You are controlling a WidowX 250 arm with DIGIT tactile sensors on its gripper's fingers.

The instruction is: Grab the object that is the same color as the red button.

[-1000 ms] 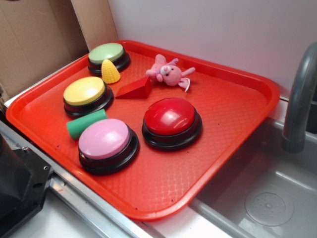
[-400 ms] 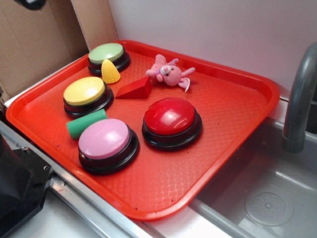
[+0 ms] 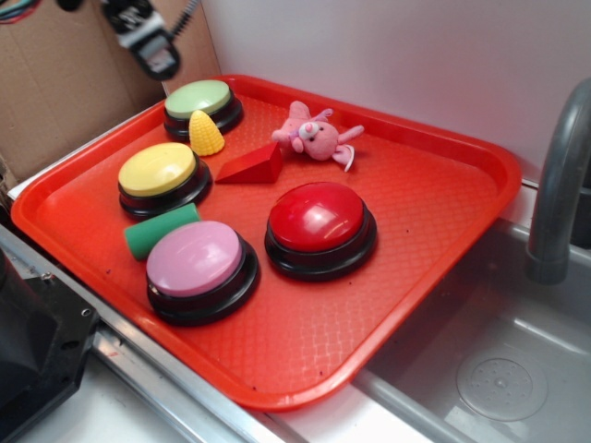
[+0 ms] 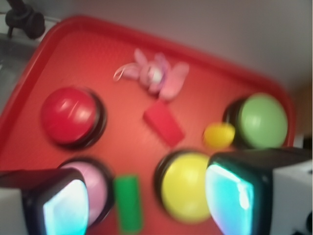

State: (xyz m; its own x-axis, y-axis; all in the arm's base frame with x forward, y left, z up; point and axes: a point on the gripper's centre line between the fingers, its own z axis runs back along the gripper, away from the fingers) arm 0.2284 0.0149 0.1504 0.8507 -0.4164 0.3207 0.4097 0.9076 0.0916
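A: Tray (image 3: 443, 175) check. Orange-red, sitting beside a steel sink (image 3: 499, 369) with a grey faucet (image 3: 559, 185) at the tray's right edge. Cardboard (image 3: 65, 83) behind the tray's far-left side.

B: Noted. Red button (image 3: 319, 217)?

A: Roughly mid-tray, glossy dome on a black base. Taken as landmark from here on.

B: Red wedge block (image 3: 251, 164)?

A: Lying flat on the tray, behind and to the left of the red button, apart from it. Not touched by anything. In the wrist view, seen as a red slab (image 4: 164, 122) between the red button (image 4: 68, 115) and the green button (image 4: 261, 120).

B: Neighbours of the wedge?

A: Yellow corn cone (image 3: 205, 132) farther from the red button, just beyond the wedge, against the green button (image 3: 199, 99). Pink plush toy (image 3: 314, 134) directly behind the red button, near the wedge's thick end. Yellow button (image 3: 159, 169) left of the red button, past the wedge's thin tip.

B: Front of the tray?

A: Pink button (image 3: 194, 258) just left and forward of the red button, bases close. Green cylinder (image 3: 159, 231) wedged between pink and yellow buttons.

B: Gripper (image 3: 148, 41)?

A: High above the tray's far-left corner, well away from the red button and over the green button's side. Wrist view blurred, but fingers (image 4: 234, 196) spread wide, nothing between them.
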